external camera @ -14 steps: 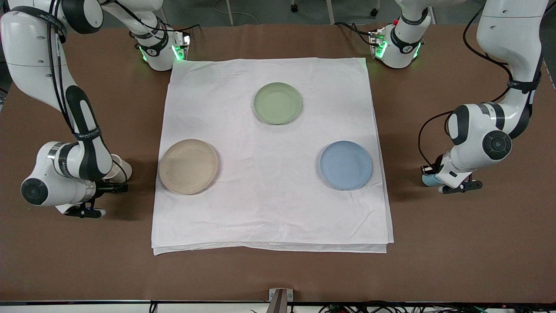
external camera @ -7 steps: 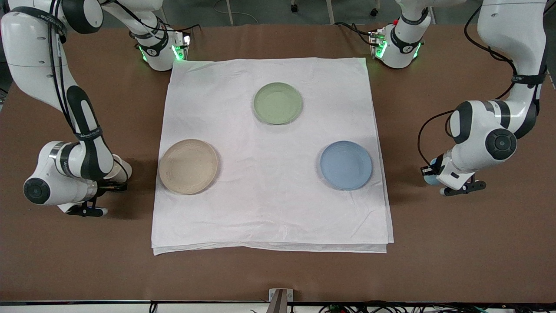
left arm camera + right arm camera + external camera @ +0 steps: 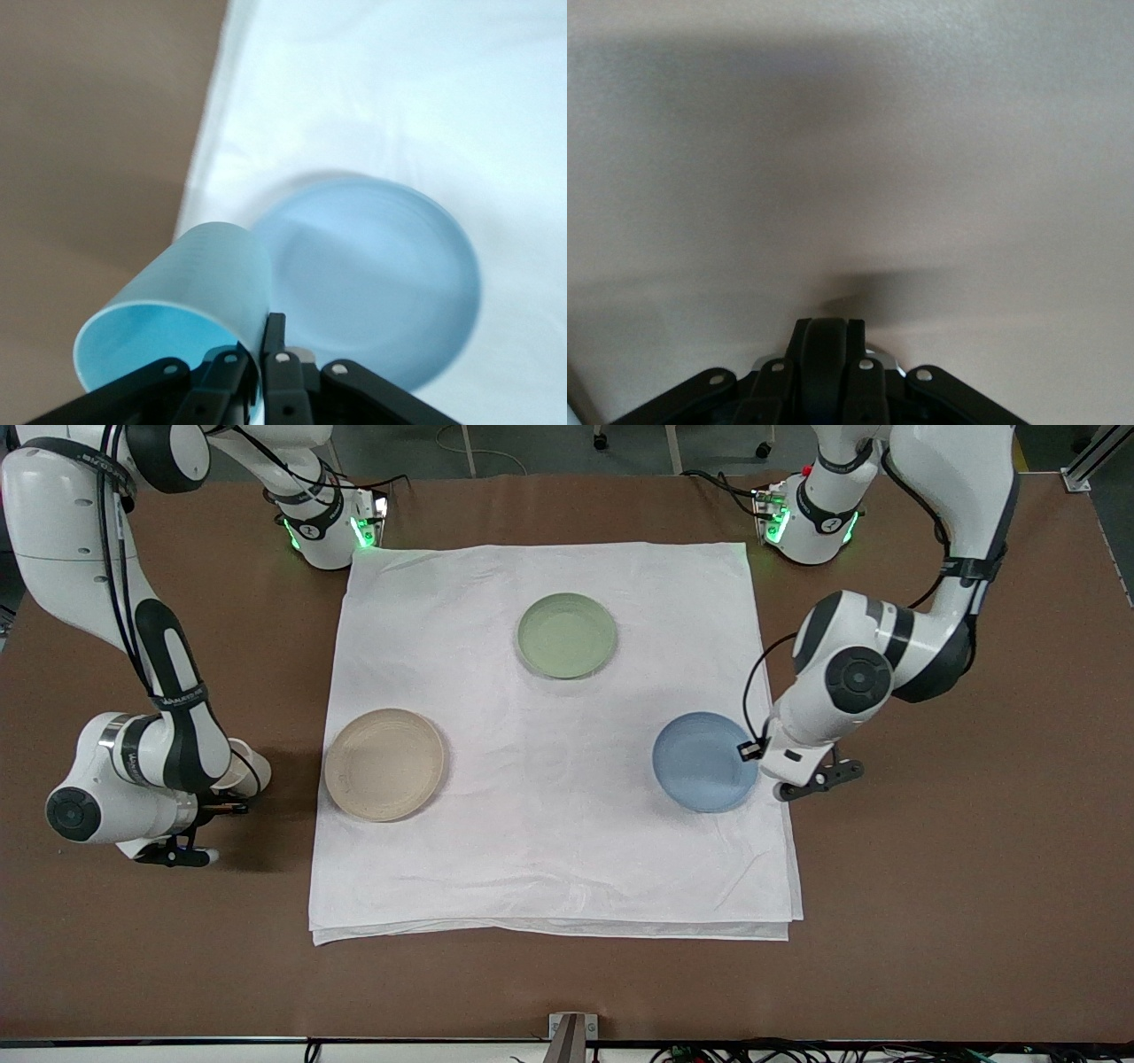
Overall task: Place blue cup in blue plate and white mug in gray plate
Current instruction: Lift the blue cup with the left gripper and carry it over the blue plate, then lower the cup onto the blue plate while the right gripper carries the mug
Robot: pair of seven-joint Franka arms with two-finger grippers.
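While pinching the blue cup [image 3: 190,283] by its wall between the fingers [image 3: 275,345] of the left gripper [image 3: 264,323], hangs right at the three o'clock rim of the blue plate [image 3: 700,766], itself at four o'clock on the white cloth [image 3: 549,850]. Carries the cup mouth toward the wrist and base away from it, long axis close to level by the look of it. Leaves the plate's centre toward nine o'clock from the cup, so probably calls for a short carry that way, then a straight lowering. Over at the table's nine o'clock, waits low above bare brown top with the right gripper [image 3: 827,336], fingers nearly closed, nothing seen between them. Keeps the white mug [image 3: 246,766] tucked just beside that wrist, with the gray plate [image 3: 384,764] at three o'clock from it, near but apart
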